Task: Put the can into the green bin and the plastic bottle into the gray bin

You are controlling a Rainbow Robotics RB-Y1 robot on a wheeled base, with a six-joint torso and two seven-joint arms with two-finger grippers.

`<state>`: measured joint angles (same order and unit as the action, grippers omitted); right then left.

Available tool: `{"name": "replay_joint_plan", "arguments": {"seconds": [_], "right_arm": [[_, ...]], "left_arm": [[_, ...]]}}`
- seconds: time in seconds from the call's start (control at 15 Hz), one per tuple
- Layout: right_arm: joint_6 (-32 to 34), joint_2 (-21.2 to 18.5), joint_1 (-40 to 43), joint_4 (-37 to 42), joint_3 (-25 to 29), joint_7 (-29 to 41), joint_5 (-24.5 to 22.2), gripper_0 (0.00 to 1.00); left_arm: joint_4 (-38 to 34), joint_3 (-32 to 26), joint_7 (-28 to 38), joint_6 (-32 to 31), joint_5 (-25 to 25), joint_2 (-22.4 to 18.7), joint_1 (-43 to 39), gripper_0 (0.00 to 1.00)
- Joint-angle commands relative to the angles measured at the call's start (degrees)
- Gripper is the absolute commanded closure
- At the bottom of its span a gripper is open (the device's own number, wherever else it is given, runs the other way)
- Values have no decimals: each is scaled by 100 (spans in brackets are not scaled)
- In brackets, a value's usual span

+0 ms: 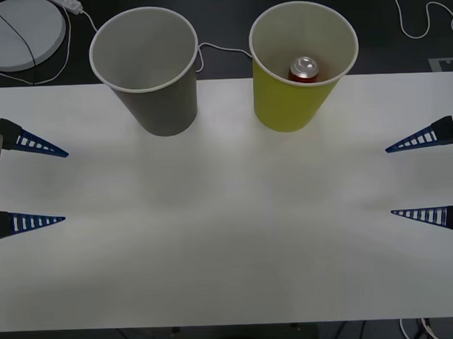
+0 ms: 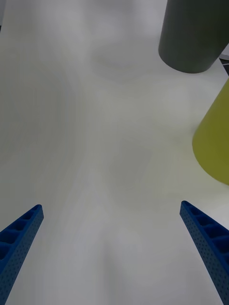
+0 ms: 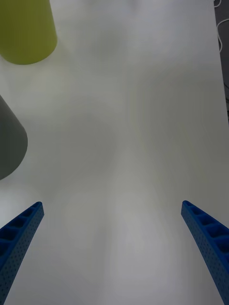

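This looks like a robotics lab or test room. A plain white surface [image 1: 229,236] fills the middle of the frame, with dark flooring beyond its far edge. At the upper left a round white disc-shaped device [image 1: 21,31] rests on that floor beside a white power strip [image 1: 68,4], and loose white cables [image 1: 422,17] trail across the upper right. Nothing domestic stands around.
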<state>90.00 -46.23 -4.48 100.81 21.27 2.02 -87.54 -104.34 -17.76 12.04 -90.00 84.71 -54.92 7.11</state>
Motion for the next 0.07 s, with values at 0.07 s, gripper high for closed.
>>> {"name": "replay_joint_plan", "arguments": {"seconds": [0.07], "right_arm": [[0,0,0,0,0,0,0,0]], "left_arm": [[1,1,0,0,1,-1,1,0]]}}
